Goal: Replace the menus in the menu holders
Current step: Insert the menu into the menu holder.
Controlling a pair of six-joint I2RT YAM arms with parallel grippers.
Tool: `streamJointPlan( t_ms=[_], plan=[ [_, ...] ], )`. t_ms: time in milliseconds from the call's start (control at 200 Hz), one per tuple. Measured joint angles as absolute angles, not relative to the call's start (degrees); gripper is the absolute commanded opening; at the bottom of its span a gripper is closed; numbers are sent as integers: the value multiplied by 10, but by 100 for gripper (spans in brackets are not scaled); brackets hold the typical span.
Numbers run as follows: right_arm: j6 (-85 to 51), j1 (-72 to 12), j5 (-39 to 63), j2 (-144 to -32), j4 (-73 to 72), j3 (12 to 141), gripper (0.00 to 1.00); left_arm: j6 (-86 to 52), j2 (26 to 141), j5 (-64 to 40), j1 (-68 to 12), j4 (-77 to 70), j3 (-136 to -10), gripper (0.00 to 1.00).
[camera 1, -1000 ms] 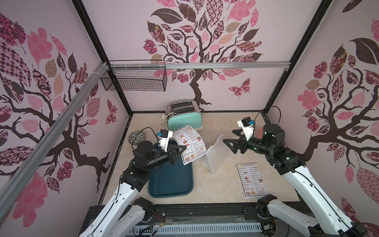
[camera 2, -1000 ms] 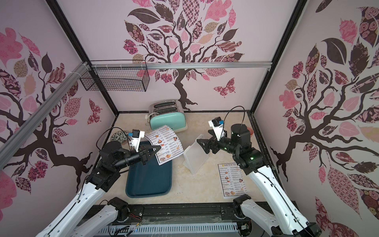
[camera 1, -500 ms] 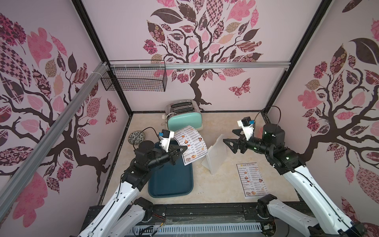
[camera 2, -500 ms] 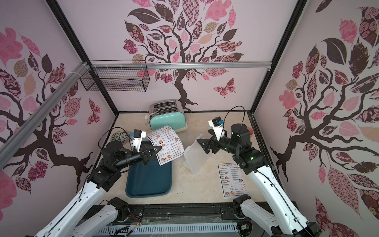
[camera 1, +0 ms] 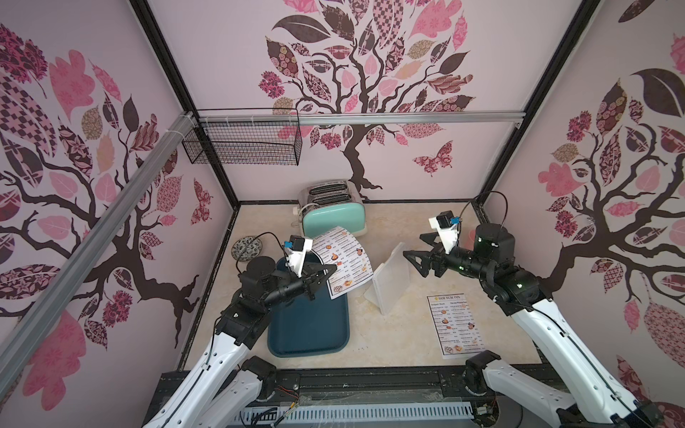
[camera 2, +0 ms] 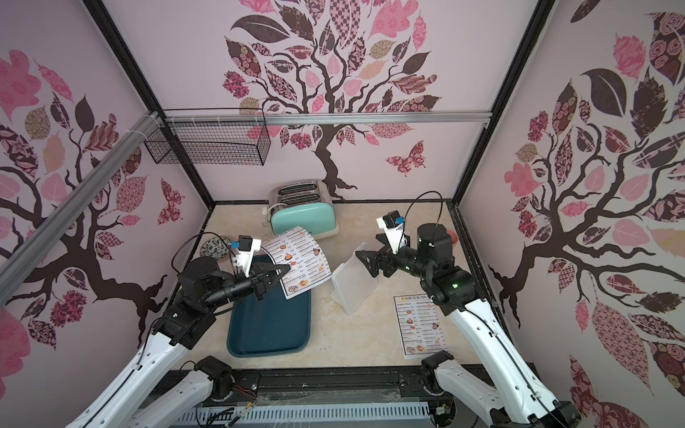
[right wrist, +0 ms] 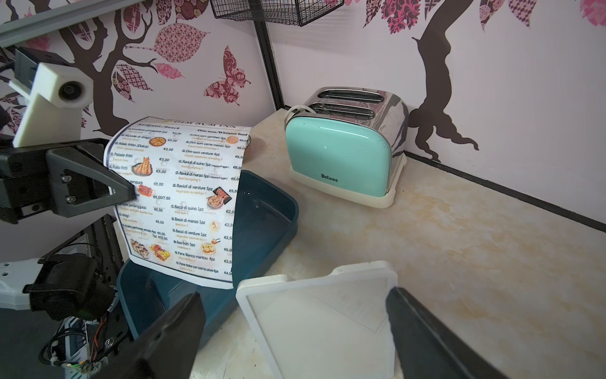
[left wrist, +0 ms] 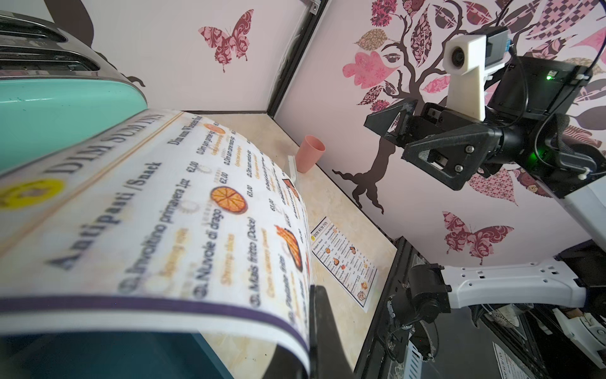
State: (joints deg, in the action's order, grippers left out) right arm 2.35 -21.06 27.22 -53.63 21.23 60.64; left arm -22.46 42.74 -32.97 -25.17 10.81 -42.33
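Left gripper [camera 1: 331, 267] is pinched tight on one side edge of a menu [camera 1: 343, 259], and the sheet is up in the air, curling over, printed face up, above the far end of the tray [camera 1: 307, 333], its top edge near the toaster [camera 1: 333, 218] at the back of the desk [camera 1: 407, 218]

Over to the holder [camera 1: 389, 281]: it stands slanted mid-desk, just right of the tray, apart from the raised sheet

Right gripper [camera 1: 412, 244] hangs in the air above the holder with jaws spread wide; in the right wrist view the fingers [right wrist: 170, 334] sit either side of the white frame [right wrist: 314, 288]; they're clear of it

Second menu [camera 1: 457, 324] lies flat, face up, by the desk's front right corner, near the holder's foot but apart

Pink cup [left wrist: 310, 152] stands at the right edge, towards the back
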Motion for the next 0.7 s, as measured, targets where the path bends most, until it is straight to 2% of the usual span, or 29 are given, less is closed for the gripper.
streamJointPlan(
  t_ms=[700],
  plan=[
    [24, -211, 272, -536, 212, 606, 92, -227, 444, -337, -252, 100, -423, 0]
  ],
)
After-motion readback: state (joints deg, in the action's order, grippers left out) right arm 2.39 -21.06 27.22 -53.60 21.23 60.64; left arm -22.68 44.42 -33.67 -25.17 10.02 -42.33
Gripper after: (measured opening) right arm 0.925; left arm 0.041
